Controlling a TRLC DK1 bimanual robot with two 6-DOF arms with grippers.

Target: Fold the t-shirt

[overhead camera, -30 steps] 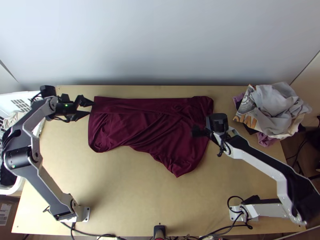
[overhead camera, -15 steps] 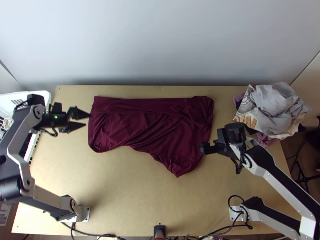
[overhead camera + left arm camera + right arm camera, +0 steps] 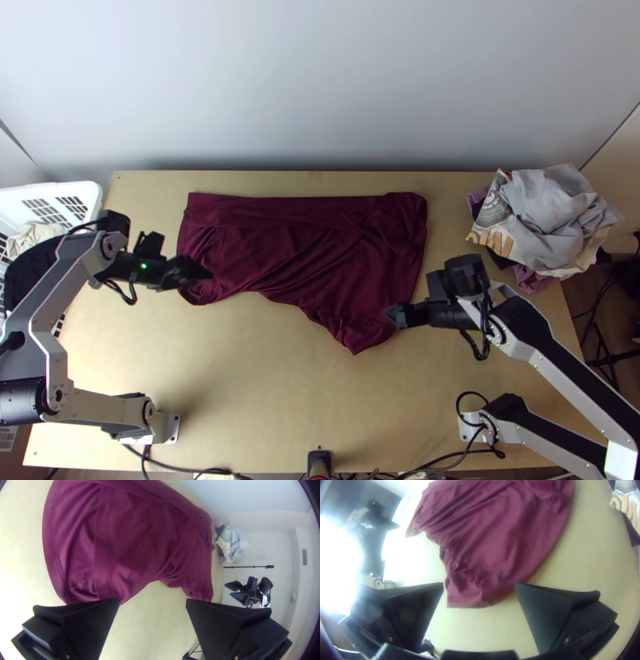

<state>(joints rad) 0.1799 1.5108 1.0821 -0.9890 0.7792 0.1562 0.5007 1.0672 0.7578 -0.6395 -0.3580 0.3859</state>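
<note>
Left tool (image 3: 152, 600) and right tool (image 3: 479, 584), fingers apart; could skew t-shirt (image 3: 320, 256) by pinching only one layer at rumpled near edge.

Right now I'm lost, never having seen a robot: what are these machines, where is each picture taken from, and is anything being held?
You see two mechanical arms, left and right, each ending in a gripper, a sort of two-fingered hand. One picture looks down from a camera high above the table; the other two come from cameras on the arms' wrists. The dark red t-shirt lies creased and uneven, one corner pointing toward the table's near edge. A pile of other clothes sits at the right, a white basket at the left. Nothing is held: the left gripper and right gripper both have their fingers apart.
</note>
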